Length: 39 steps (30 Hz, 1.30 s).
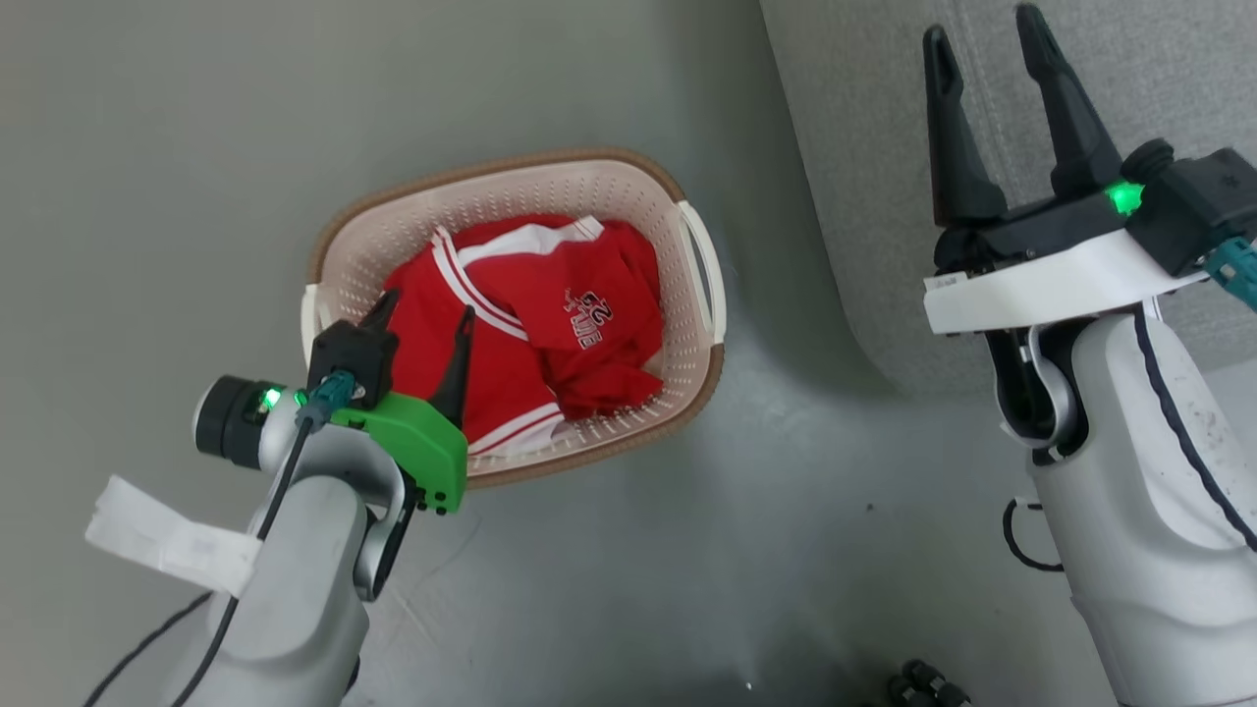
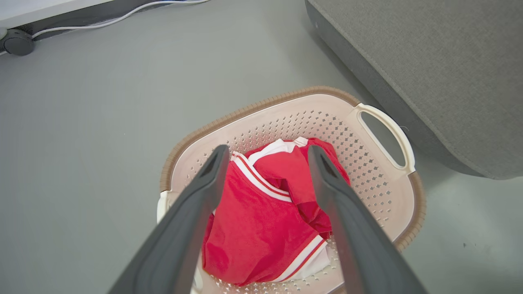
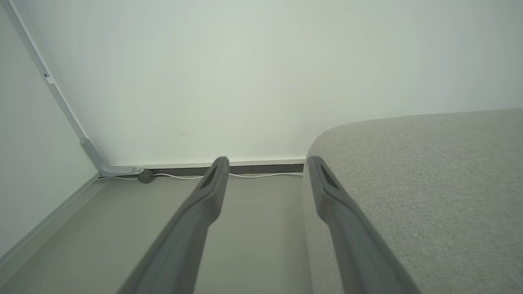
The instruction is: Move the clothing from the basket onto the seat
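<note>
Hovering over the basket (image 1: pixel 491 172), the left gripper (image 1: pixel 427 306) is seen wide and empty in head view; the right gripper (image 1: pixel 980 27) is held wide over the seat (image 1: pixel 884 196). Left wrist: clothing (image 2: pixel 253 220) is piled in the basket. Right wrist: seat edge is framed. 0 items judged moved.

Perforated plastic basket (image 1: pixel 687 324) (glossy), matt cloth seat (image 1: pixel 864 196).

Crumpled red, white-striped clothing (image 1: pixel 550 324) fills the cream, brown-rimmed basket (image 1: pixel 589 191); the grey seat (image 1: pixel 864 147) lies just beside.
</note>
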{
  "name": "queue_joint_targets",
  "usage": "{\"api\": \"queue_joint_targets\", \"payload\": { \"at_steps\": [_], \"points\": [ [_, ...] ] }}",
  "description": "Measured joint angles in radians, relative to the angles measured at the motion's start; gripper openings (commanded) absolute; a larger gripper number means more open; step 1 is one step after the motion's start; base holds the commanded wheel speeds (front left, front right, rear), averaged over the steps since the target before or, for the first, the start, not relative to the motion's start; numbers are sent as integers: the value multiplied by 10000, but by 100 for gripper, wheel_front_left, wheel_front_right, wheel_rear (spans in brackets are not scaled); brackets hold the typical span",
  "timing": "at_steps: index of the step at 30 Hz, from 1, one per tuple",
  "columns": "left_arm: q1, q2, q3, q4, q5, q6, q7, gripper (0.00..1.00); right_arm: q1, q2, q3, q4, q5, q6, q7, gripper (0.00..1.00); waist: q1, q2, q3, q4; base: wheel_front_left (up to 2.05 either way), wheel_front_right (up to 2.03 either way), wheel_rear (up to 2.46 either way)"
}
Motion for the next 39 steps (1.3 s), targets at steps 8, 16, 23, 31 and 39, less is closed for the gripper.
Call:
{"api": "queue_joint_targets", "payload": {
  "at_steps": [8, 16, 23, 31, 39],
  "points": [
    [-1058, 257, -276, 623, 556, -125, 293, 100, -586, 196, -13, -483, -2, 15, 0, 100, -1, 0, 1146, -399, 0, 0, 0],
    [-1960, 537, -341, 1425, 729, -270, 424, 100, -1020, 349, -15, -738, -4, 25, 0, 100, -1, 0, 2151, -813, 0, 0, 0],
    [-2555, 765, -407, 2144, 1066, -347, 558, 100, -1250, 453, 75, -978, -35, 109, 0, 100, -1, 0, 2714, -1179, 0, 0, 0],
    [-3262, 1114, -516, 2830, 1379, -355, 696, 100, -1394, 525, 313, -1235, -42, 199, -2, 100, -1, 0, 3105, -1488, 0, 0, 0],
    [-3821, 1540, -489, 3614, 1662, -334, 748, 100, -1407, 550, 368, -1336, -40, 199, -2, 100, -1, 0, 3347, -1758, 0, 0, 0]
  ]
}}
